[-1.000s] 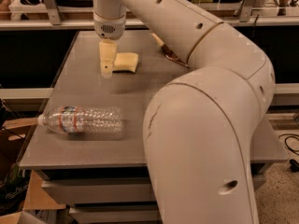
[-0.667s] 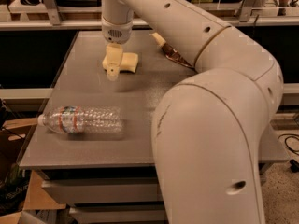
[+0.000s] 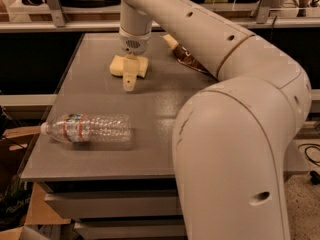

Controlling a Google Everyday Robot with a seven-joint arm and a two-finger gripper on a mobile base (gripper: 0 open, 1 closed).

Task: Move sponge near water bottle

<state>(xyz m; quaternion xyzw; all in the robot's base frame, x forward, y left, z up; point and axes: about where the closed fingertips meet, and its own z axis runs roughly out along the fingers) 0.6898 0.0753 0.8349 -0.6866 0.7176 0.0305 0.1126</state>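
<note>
The pale yellow sponge (image 3: 117, 65) lies on the far middle of the grey table (image 3: 160, 109). My gripper (image 3: 129, 79) hangs from the arm's wrist (image 3: 134, 39) straight down over the sponge's middle and covers part of it. I cannot tell whether it touches the sponge. The water bottle (image 3: 90, 128) lies on its side near the table's front left corner, cap pointing left, well apart from the sponge and the gripper.
A brown and cream snack bag (image 3: 182, 56) lies at the back of the table, right of the sponge, partly behind my arm. My large arm (image 3: 235, 134) covers the table's right side. Shelving runs along the back; cardboard lies on the floor at left.
The gripper has moved right and a little toward the front, from the sponge's left edge to over its middle. The sponge and bottle have not moved.
</note>
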